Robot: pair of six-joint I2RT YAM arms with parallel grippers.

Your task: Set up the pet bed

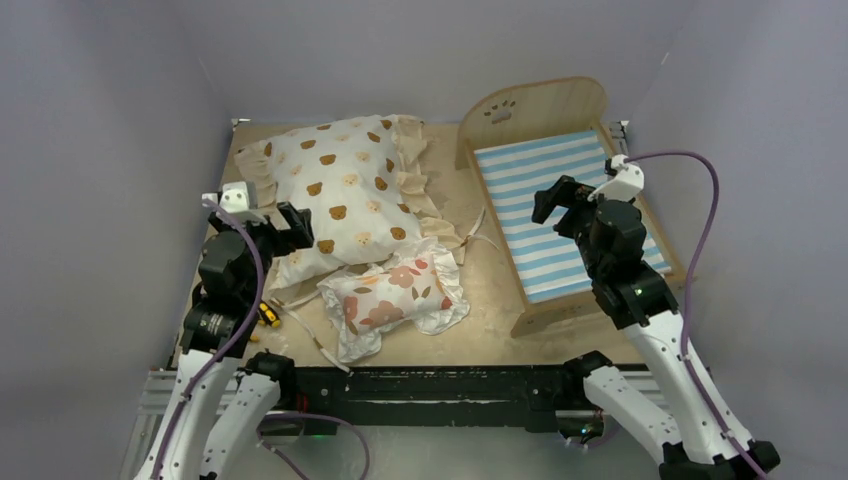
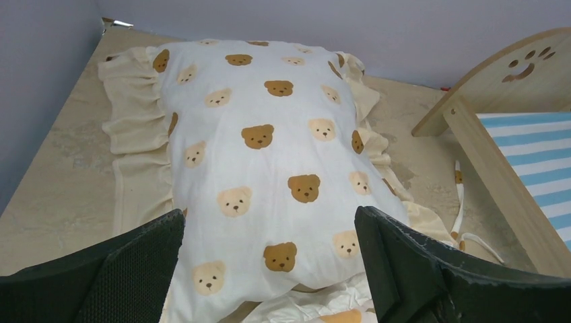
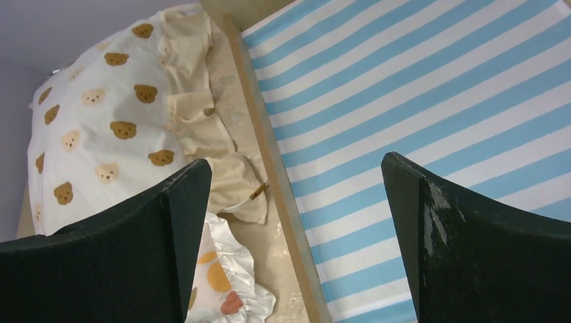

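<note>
Left jaws released, empty, at near edge of bear-print cushion [image 1: 340, 190]. Right jaws released, empty, above striped base of pet bed [image 1: 525, 170] on counter [image 1: 490, 300].

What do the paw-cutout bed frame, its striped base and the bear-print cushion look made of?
Small light-wood pet bed frame: apparently pale unpainted wood, matte, faint grain showing. Blue-and-white striped base: probably fabric, flat, taut, no shine. Large cream bear-print ruffled cushion: soft cloth, perhaps cotton, puffy with gathered frills; filling hidden.
</note>
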